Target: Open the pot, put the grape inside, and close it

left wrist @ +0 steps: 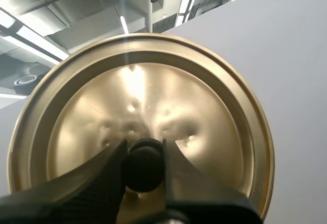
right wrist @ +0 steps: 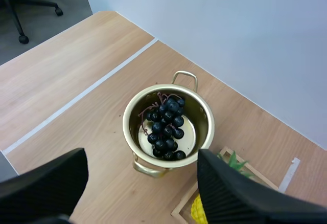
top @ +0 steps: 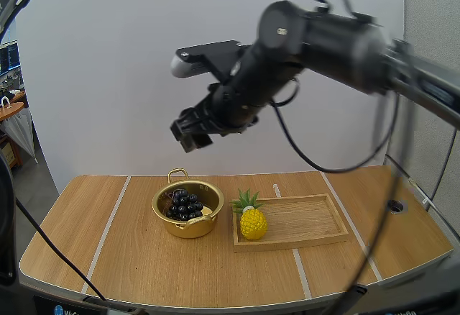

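Left wrist view: the 2 black fingers [left wrist: 102,180] of the left gripper [left wrist: 144,155] pinch a round black knob [left wrist: 144,169] between their tips. The knob sits at the middle of a gold lid [left wrist: 143,96]. The lid's shiny, slightly dented face is turned toward the camera, and it is held up in the air.

Right wrist view: the right gripper [right wrist: 141,157] has its 2 fingers spread wide, with nothing between them. It hangs above a gold pot [right wrist: 207,116] and looks down into it. A bunch of dark grapes [right wrist: 166,129] lies inside the pot, on its bottom.

High view: the right gripper hangs in the air well above the pot. The pot stands uncovered near the middle of a wooden table [top: 86,243]. It has 1 handle at 12 o'clock and 1 at about 5 o'clock, and the grapes are heaped inside it. Just beside the pot, at its 3 o'clock, a shallow wooden tray [top: 309,218] lies flat on the table. A small yellow pineapple [top: 252,224] with green leaves lies on its side in the tray's 9 o'clock end, the end nearest the pot.
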Controlling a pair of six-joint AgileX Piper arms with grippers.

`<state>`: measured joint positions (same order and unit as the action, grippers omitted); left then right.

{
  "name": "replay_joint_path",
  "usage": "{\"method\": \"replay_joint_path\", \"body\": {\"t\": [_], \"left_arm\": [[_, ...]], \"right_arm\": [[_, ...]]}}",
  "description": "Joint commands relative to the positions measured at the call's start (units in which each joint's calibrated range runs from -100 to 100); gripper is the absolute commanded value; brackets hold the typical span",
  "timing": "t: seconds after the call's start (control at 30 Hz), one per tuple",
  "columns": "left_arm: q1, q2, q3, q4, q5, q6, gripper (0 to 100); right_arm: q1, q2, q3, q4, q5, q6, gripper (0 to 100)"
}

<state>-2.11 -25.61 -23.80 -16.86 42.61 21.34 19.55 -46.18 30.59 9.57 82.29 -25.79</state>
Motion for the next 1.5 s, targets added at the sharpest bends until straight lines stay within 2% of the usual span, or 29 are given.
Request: {"method": "replay_joint_path", "body": {"t": [0.0,0.23,0.4,0.6,0.8,0.83,0.87,0.9,0.97,1.0,1.47], "left_arm": [[-0.17,-0.4,-0.5,-0.2,-2.9,-0.8,0],[-0.17,-0.4,-0.5,-0.2,-2.9,-0.8,0],[-0.17,-0.4,-0.5,-0.2,-2.9,-0.8,0],[-0.17,-0.4,-0.5,-0.2,-2.9,-0.8,0],[-0.17,-0.4,-0.5,-0.2,-2.9,-0.8,0],[-0.17,-0.4,-0.5,-0.2,-2.9,-0.8,0],[-0.17,-0.4,-0.5,-0.2,-2.9,-0.8,0],[-0.17,-0.4,-0.5,-0.2,-2.9,-0.8,0],[-0.17,-0.4,-0.5,-0.2,-2.9,-0.8,0],[-0.17,-0.4,-0.5,-0.2,-2.9,-0.8,0],[-0.17,-0.4,-0.5,-0.2,-2.9,-0.8,0]], "right_arm": [[0.0,-6.9,4.9,-2.2,0.2,1.1,100],[-1.8,-20.1,16.7,-2.6,2.6,1.2,100],[-3.5,-26.4,21.6,-2.2,4.3,1.2,100],[-6.0,-32.7,24.6,0.0,7.1,1.2,100],[-6.7,-35.4,24.9,0.0,9.1,1.2,100],[-6.7,-35.5,24.9,0.0,9.4,1.2,96],[-6.7,-35.6,24.9,0.1,9.4,1.2,81],[-6.7,-35.6,24.9,0.2,9.7,1.2,64],[-6.7,-35.6,24.9,0.4,9.9,1.2,14],[-6.7,-35.6,24.9,0.1,9.9,1.2,0],[-6.7,-35.6,24.9,0.4,10.6,1.1,0]]}}
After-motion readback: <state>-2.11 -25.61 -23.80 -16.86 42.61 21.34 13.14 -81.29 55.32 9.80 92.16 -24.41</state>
